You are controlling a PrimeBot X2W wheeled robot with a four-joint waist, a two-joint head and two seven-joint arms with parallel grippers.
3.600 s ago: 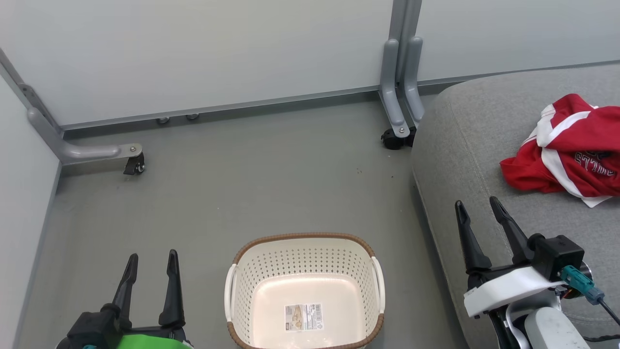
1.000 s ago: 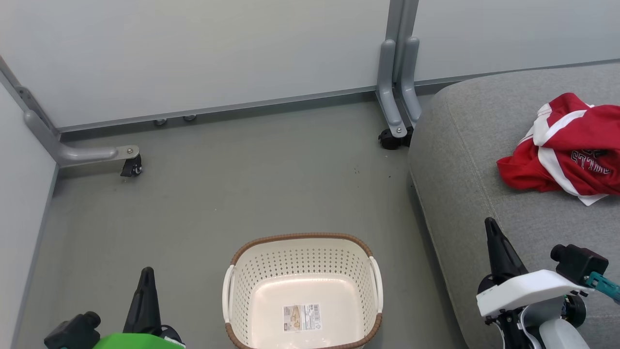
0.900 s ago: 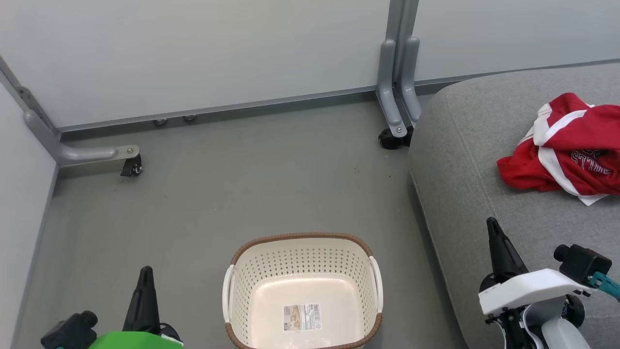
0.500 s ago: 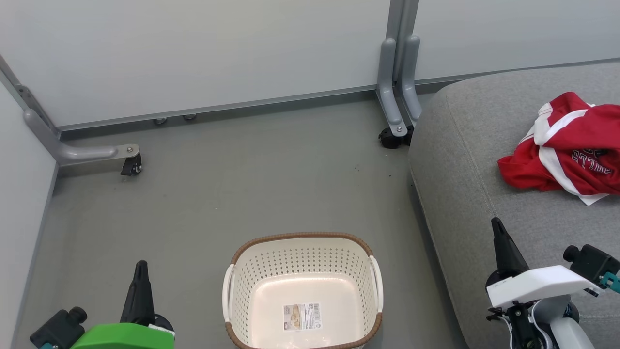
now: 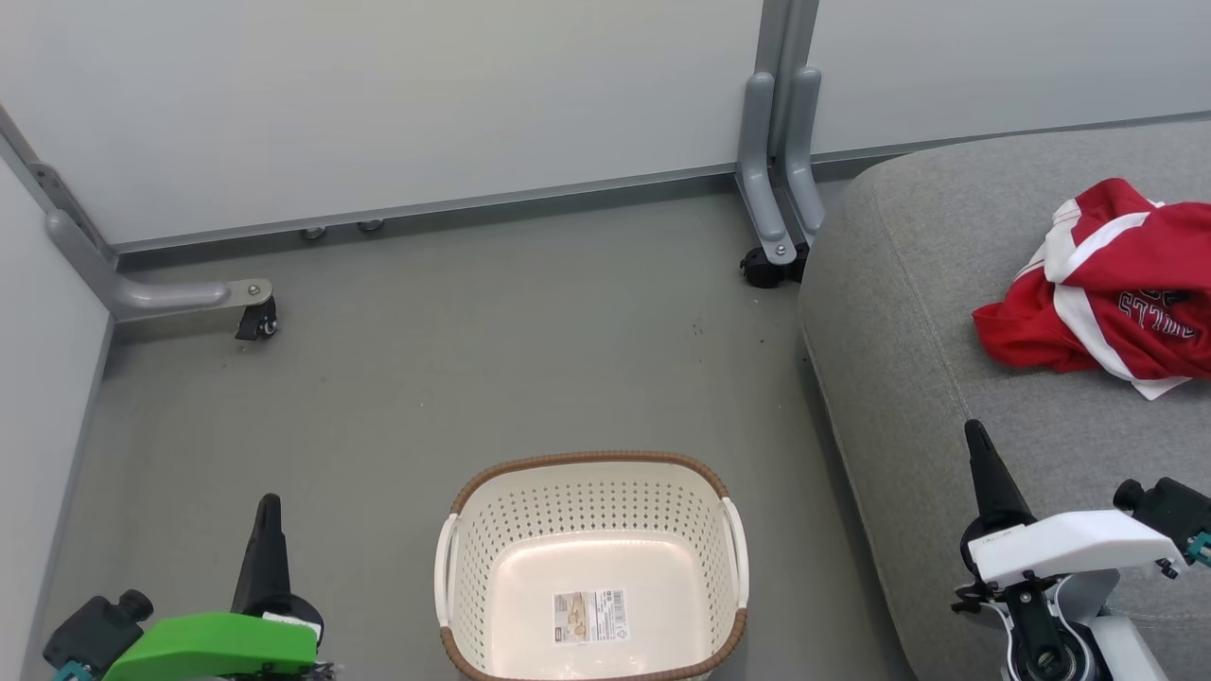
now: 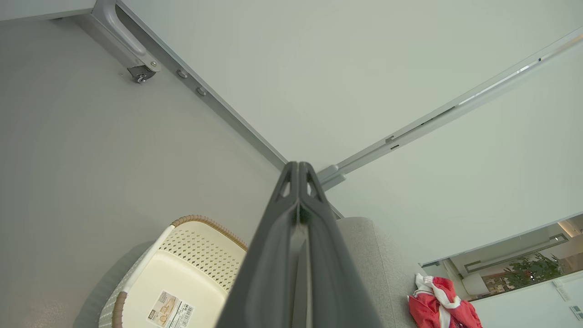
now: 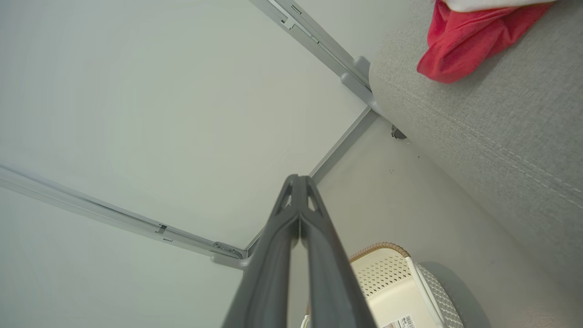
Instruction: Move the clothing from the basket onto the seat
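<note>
The red clothing (image 5: 1116, 288) with white stripes and lettering lies crumpled on the grey seat (image 5: 908, 312) at the right; it also shows in the left wrist view (image 6: 437, 307) and the right wrist view (image 7: 469, 38). The cream basket (image 5: 591, 567) with a brown rim stands on the floor at bottom centre, holding nothing but a label sticker (image 5: 591, 618). My left gripper (image 5: 268, 506) is shut and empty, left of the basket. My right gripper (image 5: 974, 435) is shut and empty, above the seat's front part. Both wrist views show fingers pressed together (image 6: 298, 169) (image 7: 298, 181).
Pale partition walls (image 5: 397, 104) close the back and left. Their grey metal feet with castors stand at the left (image 5: 255, 317) and beside the seat's far corner (image 5: 771, 260). Grey floor (image 5: 492, 350) stretches between the basket and the walls.
Both grippers, open 3.6 s ago, are shut. Since then both arms have rolled and drifted outward and lower. Clothing and basket have stayed put.
</note>
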